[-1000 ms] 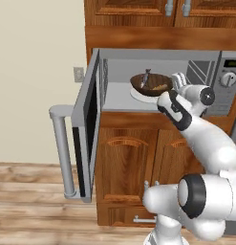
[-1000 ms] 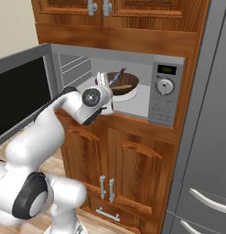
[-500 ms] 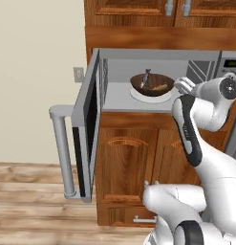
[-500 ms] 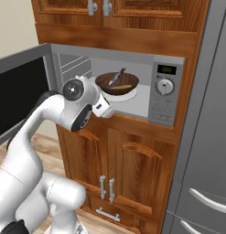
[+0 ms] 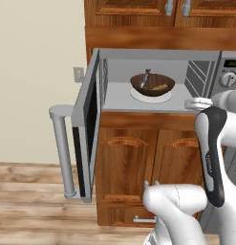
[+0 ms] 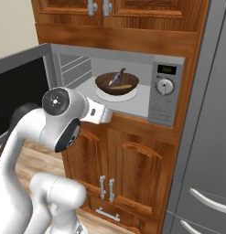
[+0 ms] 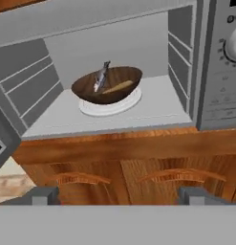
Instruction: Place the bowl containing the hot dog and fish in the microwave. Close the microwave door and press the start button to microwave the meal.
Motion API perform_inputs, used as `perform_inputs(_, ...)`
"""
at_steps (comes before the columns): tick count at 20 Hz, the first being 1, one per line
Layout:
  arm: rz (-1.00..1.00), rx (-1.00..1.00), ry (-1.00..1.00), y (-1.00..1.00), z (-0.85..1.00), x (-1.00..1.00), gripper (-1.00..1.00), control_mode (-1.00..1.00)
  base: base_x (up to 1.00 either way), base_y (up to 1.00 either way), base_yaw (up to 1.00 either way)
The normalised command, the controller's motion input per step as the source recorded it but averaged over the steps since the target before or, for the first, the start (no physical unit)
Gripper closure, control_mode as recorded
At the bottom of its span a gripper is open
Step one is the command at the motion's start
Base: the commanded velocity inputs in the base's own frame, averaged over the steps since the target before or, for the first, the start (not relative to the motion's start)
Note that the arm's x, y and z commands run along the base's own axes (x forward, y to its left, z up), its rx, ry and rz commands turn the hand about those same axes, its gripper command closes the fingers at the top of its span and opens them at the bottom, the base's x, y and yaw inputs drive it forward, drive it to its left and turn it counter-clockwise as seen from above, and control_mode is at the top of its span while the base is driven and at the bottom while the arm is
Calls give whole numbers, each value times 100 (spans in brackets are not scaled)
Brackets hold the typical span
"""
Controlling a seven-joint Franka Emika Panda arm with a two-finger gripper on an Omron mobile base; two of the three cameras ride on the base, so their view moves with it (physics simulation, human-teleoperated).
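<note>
The microwave door (image 5: pixel 86 125) stands swung wide open at the far left, its long vertical bar handle (image 5: pixel 63 152) at the near edge. To its right the microwave (image 6: pixel 132 68) cavity is open, and the bowl (image 7: pixel 108 85) sits inside on a white turntable disc (image 7: pixel 111 105), roughly centred on the cavity floor. In the bowl the fish (image 7: pixel 101 76) leans upright against the left side while the hot dog (image 7: pixel 118 86) lies flat beside it to the right. Further right is the control panel (image 6: pixel 163 94) with its knob (image 6: pixel 165 85). The gripper (image 7: pixel 119 195) hangs outside, in front of the cabinet doors (image 7: pixel 124 179) below the cavity, fingers spread wide and holding nothing.
</note>
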Motion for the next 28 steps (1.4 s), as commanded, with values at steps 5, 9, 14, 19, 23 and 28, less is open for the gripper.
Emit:
perform_inputs(5, 28, -53, 14, 43, 54, -100, -100, -100, 0, 0, 0)
perform_inputs(9, 15, -47, 8, 56, 33, -93, -100, -100, 0, 0, 0)
perform_inputs(14, 8, -39, 2, 71, 6, -46, -100, -100, 0, 0, 0)
perform_inputs(19, 6, -29, -13, 31, -55, -15, -100, -100, 0, 0, 0)
perform_inputs(23, 4, -26, -20, 10, -69, -21, -100, -100, 0, 0, 0)
perform_inputs(28, 0, -30, -2, 44, -7, -31, -100, -100, 0, 0, 0)
